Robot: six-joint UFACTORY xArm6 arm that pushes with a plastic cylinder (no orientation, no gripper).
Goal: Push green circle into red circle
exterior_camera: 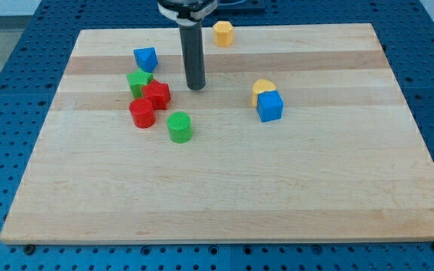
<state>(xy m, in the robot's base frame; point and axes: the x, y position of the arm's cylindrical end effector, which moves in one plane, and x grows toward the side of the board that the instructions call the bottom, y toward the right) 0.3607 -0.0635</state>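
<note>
The green circle (179,126) stands on the wooden board just right of and slightly below the red circle (142,113), with a small gap between them. My tip (195,86) is above and a little right of the green circle, apart from it, and right of a red block (157,95).
A green star-like block (139,80) touches the red block at its upper left. A blue block (145,58) lies above them. A yellow hexagon (223,33) sits near the top edge. A yellow heart (262,89) and a blue cube (270,106) sit together at the right.
</note>
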